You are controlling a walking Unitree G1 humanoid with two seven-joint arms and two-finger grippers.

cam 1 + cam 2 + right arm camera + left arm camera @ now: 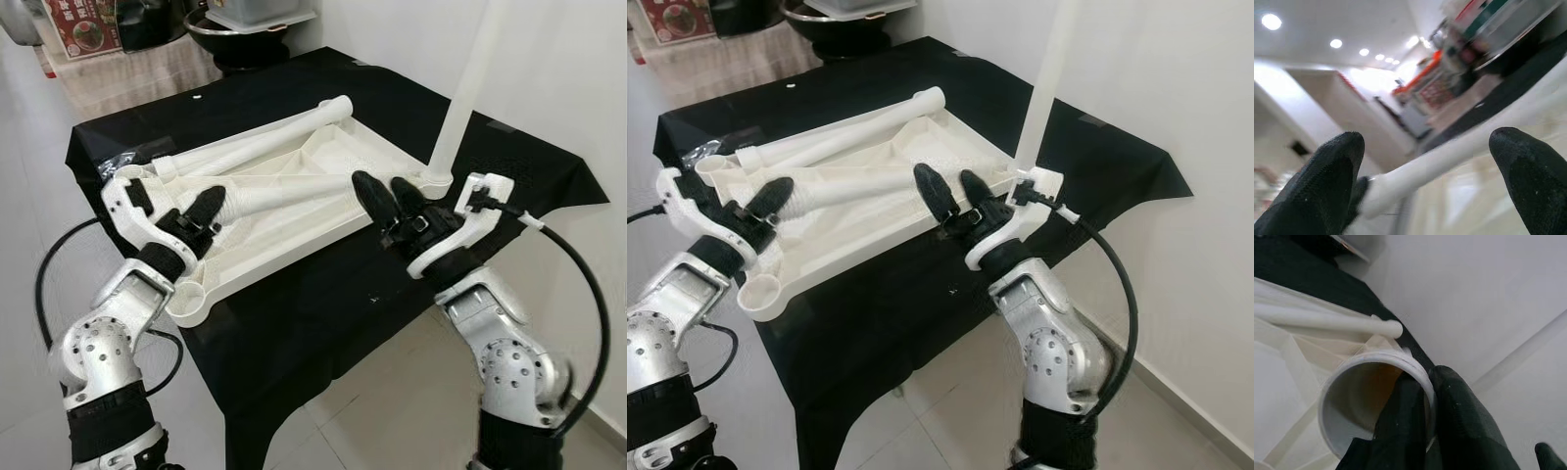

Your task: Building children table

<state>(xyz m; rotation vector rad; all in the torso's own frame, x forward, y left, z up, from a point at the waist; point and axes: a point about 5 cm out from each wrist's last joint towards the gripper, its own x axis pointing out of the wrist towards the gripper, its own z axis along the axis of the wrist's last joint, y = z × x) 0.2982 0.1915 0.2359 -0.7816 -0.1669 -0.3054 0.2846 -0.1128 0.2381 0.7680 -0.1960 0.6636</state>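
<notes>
A white plastic table top (323,157) lies upside down on the black-covered table (392,98). One white leg lies in it along the far rim (265,137), and another is held up above it, across the middle (294,191). A third leg (465,88) stands upright in the right corner socket. My left gripper (208,208) is shut on the open end of the middle leg (1352,391), one finger inside the tube and one finger (1459,421) outside. My right gripper (380,182) hovers open over the top's right part, near the middle leg's other end (1449,152).
A dark pot (245,34) and a cloth-covered counter (127,73) stand behind the table. A white wall (549,59) runs close along the right. A crumpled plastic bag (118,162) lies at the table's left corner. Tiled floor (372,411) lies below the near edge.
</notes>
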